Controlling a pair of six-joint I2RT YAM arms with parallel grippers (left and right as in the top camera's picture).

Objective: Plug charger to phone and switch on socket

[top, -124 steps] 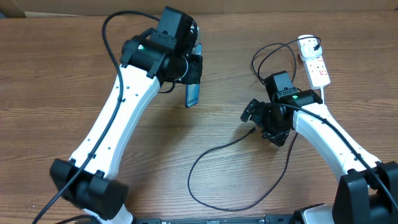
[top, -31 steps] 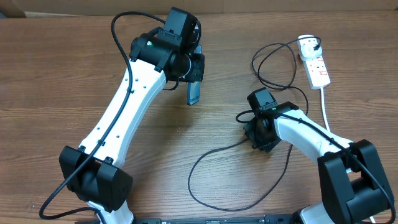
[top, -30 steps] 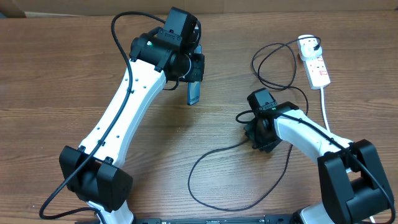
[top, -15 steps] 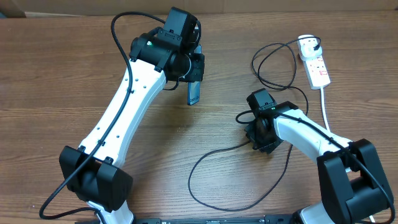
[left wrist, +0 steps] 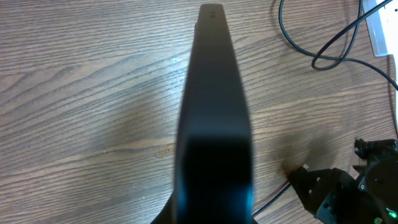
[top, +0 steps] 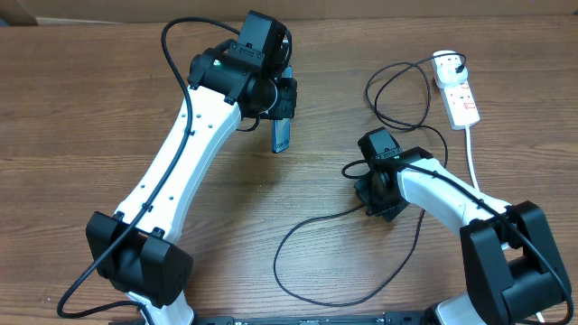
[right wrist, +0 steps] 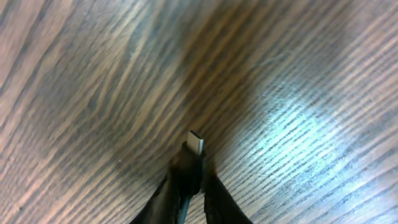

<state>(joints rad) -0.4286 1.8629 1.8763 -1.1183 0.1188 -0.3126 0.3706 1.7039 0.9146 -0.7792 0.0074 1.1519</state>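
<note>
The phone stands on edge above the table with my left gripper shut on its upper end. The left wrist view shows the phone edge-on as a dark slab running up from the left gripper. My right gripper is low over the table, to the right of the phone. In the right wrist view, my right gripper is shut on the charger, its silver plug tip poking out past the fingers. The charger's cable loops across the table. The socket lies at the back right.
More black cable coils between my right arm and the socket. The white cord runs down from the socket toward the near edge. My right arm's wrist shows in the left wrist view's lower right corner.
My right gripper has closed on the charger's plug. The left arm and the phone have not moved.
</note>
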